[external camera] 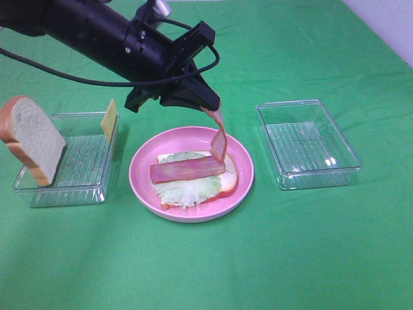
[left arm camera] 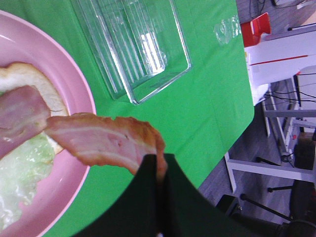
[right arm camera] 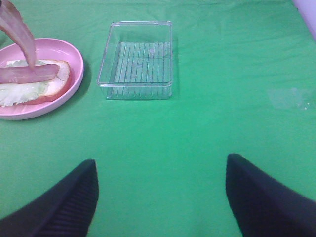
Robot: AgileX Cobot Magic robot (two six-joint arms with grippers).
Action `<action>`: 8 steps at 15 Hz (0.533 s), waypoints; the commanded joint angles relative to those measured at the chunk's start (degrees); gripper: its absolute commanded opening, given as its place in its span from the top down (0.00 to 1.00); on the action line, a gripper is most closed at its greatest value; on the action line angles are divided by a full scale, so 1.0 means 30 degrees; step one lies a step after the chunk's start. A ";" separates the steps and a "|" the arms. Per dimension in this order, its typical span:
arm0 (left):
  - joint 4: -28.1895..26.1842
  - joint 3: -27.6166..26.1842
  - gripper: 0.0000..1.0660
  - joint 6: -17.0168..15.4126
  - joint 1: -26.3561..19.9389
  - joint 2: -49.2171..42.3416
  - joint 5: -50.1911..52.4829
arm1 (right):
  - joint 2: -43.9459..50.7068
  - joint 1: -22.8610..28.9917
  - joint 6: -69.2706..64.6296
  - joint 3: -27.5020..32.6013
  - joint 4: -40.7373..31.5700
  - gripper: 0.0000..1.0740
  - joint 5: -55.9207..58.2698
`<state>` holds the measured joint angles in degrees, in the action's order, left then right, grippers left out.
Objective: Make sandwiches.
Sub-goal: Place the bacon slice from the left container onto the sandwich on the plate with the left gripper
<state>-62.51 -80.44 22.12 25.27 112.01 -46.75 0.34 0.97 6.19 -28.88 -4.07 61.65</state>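
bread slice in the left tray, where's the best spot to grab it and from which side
Probably the top crust edge of the bread slice, coming down from above and pinching across its two broad white faces. It stands on edge, leaning, at the left end of the clear tray, so the upper edge sticks up free above the walls while the lower edge sits down inside.

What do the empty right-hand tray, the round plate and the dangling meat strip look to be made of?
Right-hand tray: clear rigid plastic, glossy; the cloth shows through and its ribbed floor glints.
Plate: smooth pink, probably plastic, possibly ceramic; soft sheen on the rim.
Meat strip: likely real cured meat; it hangs limp and bends, surface matte.
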 commanded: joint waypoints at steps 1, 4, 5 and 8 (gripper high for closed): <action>-0.1165 -0.0076 1.00 0.0898 0.0134 0.0458 -0.0325 | 0.0229 -0.0153 -0.0057 0.0038 -0.0115 0.35 -0.0248; 0.3094 -0.0076 1.00 0.1050 -0.0019 0.1451 0.0535 | 0.0229 -0.0153 -0.0057 0.0038 -0.0115 0.35 -0.0248; 0.3094 -0.0076 1.00 0.1050 -0.0019 0.1451 0.0535 | 0.0229 -0.0153 -0.0057 0.0038 -0.0115 0.35 -0.0248; 0.6379 -0.0057 1.00 -0.1891 -0.0019 0.1719 0.2254 | 0.0229 -0.0153 -0.0057 0.0038 -0.0115 0.35 -0.0248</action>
<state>-42.97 -80.44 16.90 25.27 117.17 -39.94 0.34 0.97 6.19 -28.88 -4.07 61.65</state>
